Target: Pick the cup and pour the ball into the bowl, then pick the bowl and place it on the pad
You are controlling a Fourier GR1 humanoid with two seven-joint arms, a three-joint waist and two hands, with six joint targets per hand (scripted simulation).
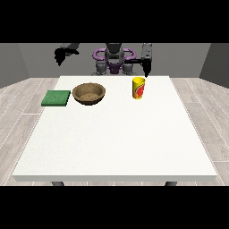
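We scan view's left to right. Hand at view's left [60, 54] raised high, off table, well apart from everything; fingers unreadable, we cannot tell. Green pad [56, 98] at table's [112, 143] left edge. Brown bowl [89, 94] just beside pad, to its right. Yellow cup [139, 87] upright, long axis vertical, ball unseen. Hand at view's right [146, 67] just above-behind cup, clearly nearer; fingers point down, spread or closed we cannot tell. We judge cup grasp next; open room between cup and bowl.

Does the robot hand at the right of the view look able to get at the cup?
Probably yes. That robot hand hangs just above and behind the cup, with nothing between them; the bowl sits well off to the side.
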